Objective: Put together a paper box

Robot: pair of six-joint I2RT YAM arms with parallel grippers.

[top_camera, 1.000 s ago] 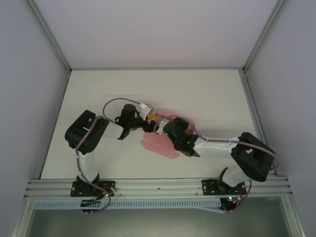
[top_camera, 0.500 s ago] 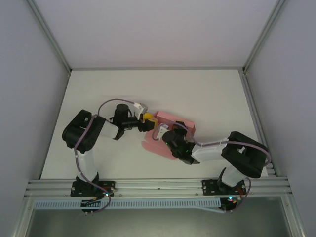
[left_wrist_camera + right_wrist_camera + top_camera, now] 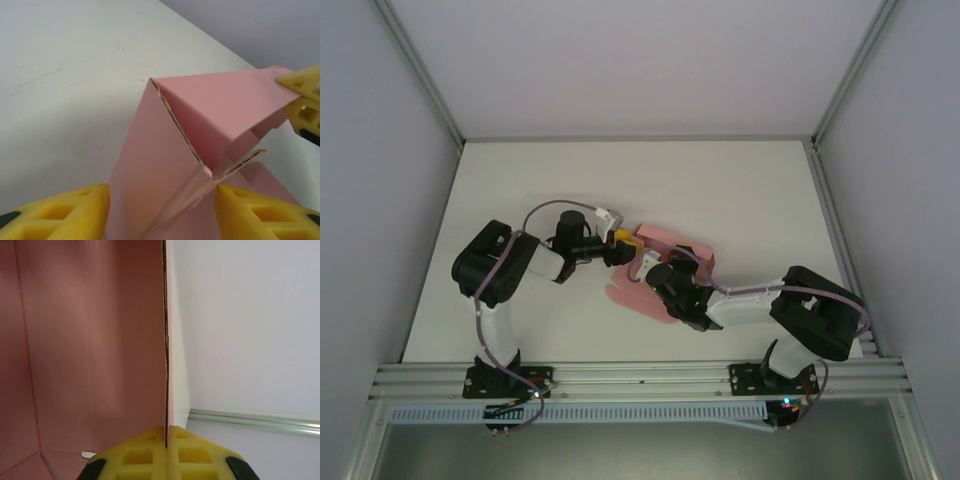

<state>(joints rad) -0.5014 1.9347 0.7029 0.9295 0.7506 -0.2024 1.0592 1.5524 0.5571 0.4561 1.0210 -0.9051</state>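
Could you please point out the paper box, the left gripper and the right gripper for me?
paper box (image 3: 215, 107): left wrist view, on its raised pink panel.
left gripper (image 3: 161, 215): left wrist view, midway between its yellow fingers.
right gripper (image 3: 166, 435): right wrist view, where its fingertips meet.

The paper box (image 3: 210, 100) is plain pale pink, the left gripper's (image 3: 160, 220) pads (image 3: 260, 212) yellow, the table (image 3: 65, 75) white.

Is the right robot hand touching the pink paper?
Touching. The right wrist view shows the right gripper pinched shut on the paper box at its thin edge.
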